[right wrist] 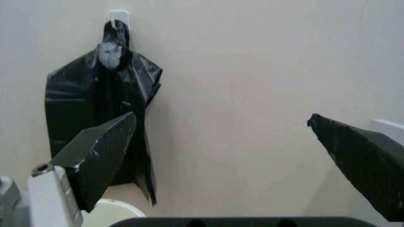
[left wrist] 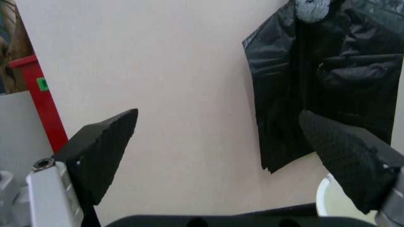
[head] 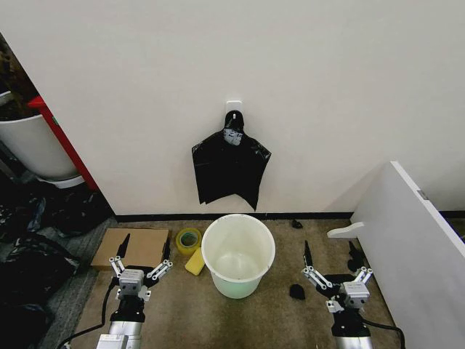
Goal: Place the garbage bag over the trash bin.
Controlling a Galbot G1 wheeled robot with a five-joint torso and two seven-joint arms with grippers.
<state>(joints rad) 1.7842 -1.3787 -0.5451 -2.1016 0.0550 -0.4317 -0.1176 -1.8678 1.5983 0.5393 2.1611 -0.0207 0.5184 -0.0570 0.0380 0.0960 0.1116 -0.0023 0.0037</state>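
Nothing of the task is done yet, judging by how things lie: the trash bin (head: 238,254) stands bare on the floor below the wall, with no bag over its rim, and black bags hang bunched from a white hook (head: 234,109) above it.

At the left, the left gripper (head: 141,262) hovers well above a flat piece of cardboard (head: 131,246), its fingers spread wide and holding nothing. Beside the cardboard sit a yellow tape roll (head: 188,239) and a yellow sponge (head: 195,263), the sponge touching the bin's side.

The bin is a round, slightly tapered white bucket with a thick rolled rim and a pale green tint at its base. The hanging bags (head: 231,169) are thin, glossy, creased plastic (gathered to a point at the hook, fanning out below).

At the right, the right gripper (head: 335,268) is likewise wide open and empty, just beside a white panel (head: 414,240).
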